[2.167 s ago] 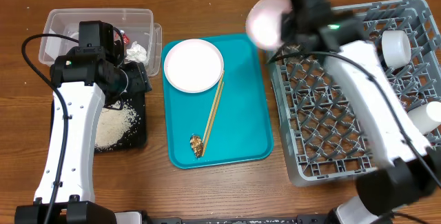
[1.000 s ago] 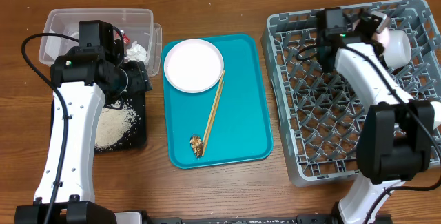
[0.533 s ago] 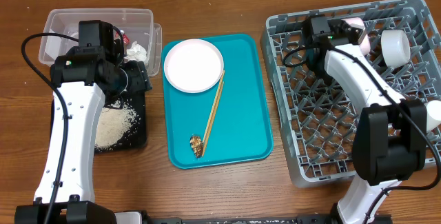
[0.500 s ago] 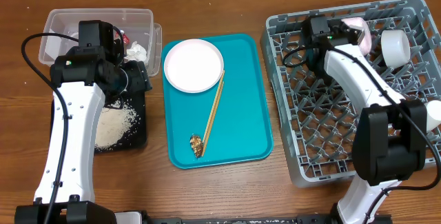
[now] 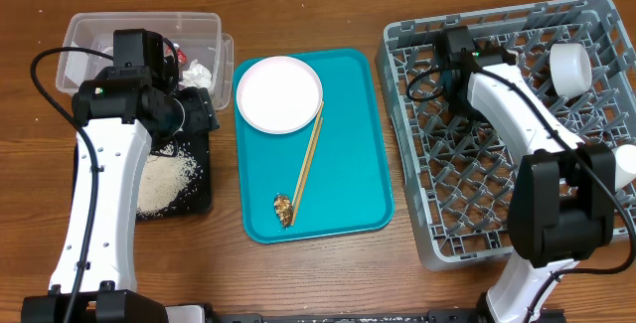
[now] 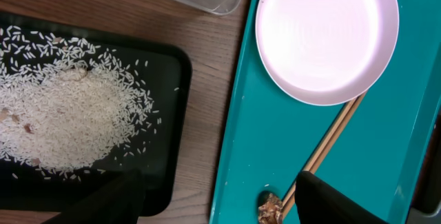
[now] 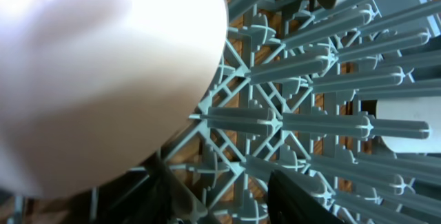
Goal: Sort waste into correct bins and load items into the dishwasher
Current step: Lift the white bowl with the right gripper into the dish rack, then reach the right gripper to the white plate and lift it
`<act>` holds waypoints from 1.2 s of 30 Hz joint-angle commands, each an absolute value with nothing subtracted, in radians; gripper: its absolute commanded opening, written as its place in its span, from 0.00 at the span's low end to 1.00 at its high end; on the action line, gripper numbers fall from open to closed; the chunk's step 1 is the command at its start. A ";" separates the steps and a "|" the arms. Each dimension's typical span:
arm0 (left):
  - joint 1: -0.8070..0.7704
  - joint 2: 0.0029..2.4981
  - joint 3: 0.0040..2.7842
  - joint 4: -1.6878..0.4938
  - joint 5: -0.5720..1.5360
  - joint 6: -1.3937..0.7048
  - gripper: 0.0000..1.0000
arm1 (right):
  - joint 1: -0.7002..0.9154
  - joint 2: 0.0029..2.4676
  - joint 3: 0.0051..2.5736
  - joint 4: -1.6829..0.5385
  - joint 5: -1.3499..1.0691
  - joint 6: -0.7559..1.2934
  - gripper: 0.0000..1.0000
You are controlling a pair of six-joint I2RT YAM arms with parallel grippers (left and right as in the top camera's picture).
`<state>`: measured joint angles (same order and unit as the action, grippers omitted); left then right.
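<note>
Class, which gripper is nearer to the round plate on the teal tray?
Left. The left gripper hangs beside the plate, at the teal tray's left edge; the right gripper is far off to the plate's right, above the grey dish rack.

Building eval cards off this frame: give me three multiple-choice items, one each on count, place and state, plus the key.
1. How many chopsticks lie by the plate on the teal tray?
A one
B two
C four

2. Where is the rice?
A on the teal tray
B on the plate
C on the black tray

3. The left gripper is:
A open and empty
B shut on the plate
C shut on the chopsticks

Key:
1 B, a pair of thin sticks lies side by side.
2 C, the grains form a heap on the black tray.
3 A, its fingers stand wide apart with nothing between them.
</note>
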<state>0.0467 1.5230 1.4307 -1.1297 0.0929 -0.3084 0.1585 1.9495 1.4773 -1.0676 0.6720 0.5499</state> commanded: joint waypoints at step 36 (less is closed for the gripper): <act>0.121 1.503 1.443 -1.252 -0.093 -0.318 0.79 | 0.476 2.127 1.728 -0.701 -0.131 0.240 0.64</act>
<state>0.0978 1.5230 1.4307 -1.2499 -0.0776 -0.3084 0.4736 2.0712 1.7229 -0.7219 -0.1589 0.2310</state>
